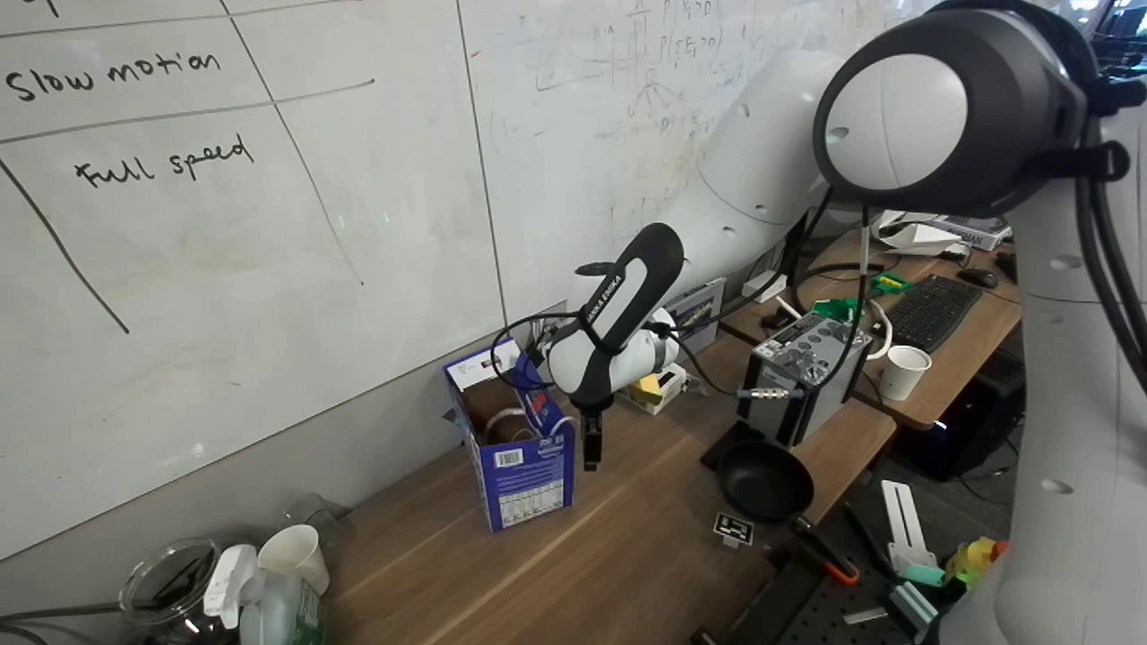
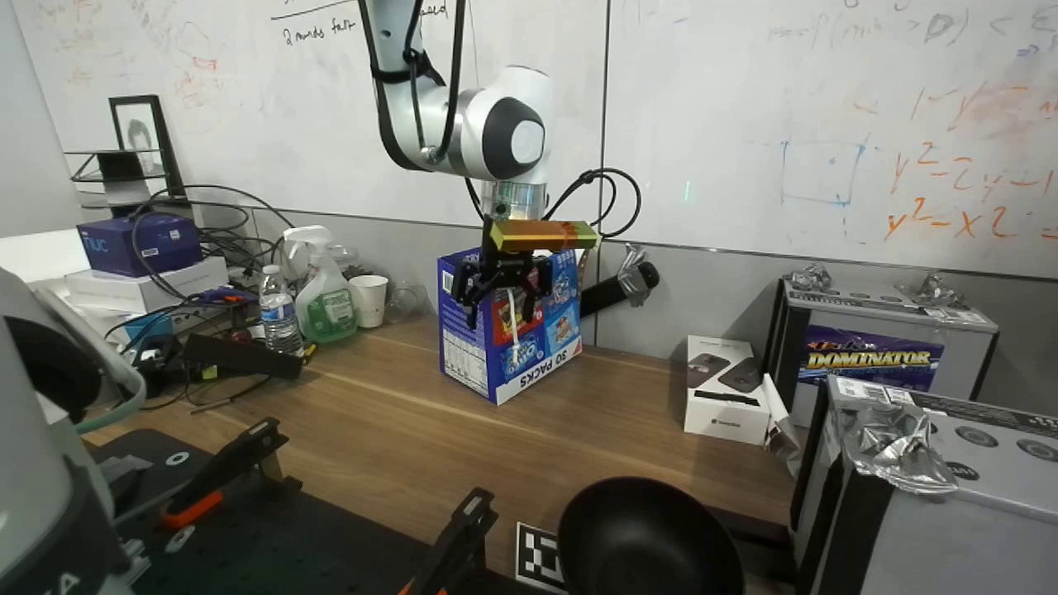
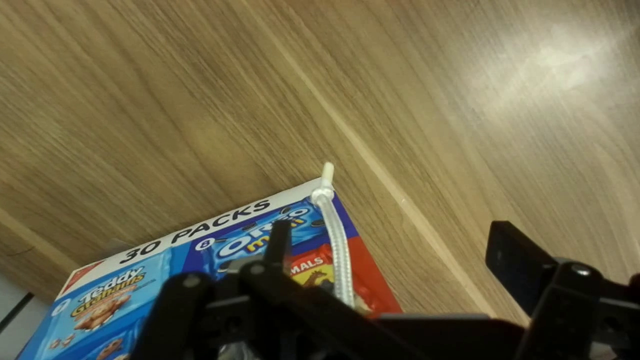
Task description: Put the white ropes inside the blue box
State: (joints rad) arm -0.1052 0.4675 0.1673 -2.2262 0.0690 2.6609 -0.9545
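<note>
The blue box (image 1: 529,475) stands upright on the table against the wall, its top open, in both exterior views. A white rope (image 1: 504,416) loops inside it, and thinner strands show lower in the opening. In the wrist view a white rope (image 3: 341,250) with a knotted end hangs down over the box's printed face (image 3: 295,225); its upper part is hidden by the gripper. My gripper (image 2: 500,319) hovers in front of that face, pointing down. Its fingers (image 3: 520,270) are wide apart, with the hanging rope showing between them in the wrist view but not clamped.
A black pan (image 2: 649,537) and a marker card (image 2: 537,558) lie nearer the robot base. A white phone box (image 2: 726,397) and grey battery-like cases (image 2: 926,512) stand to one side. Spray bottle (image 2: 326,297), water bottle (image 2: 279,318) and paper cup (image 2: 369,299) line the wall.
</note>
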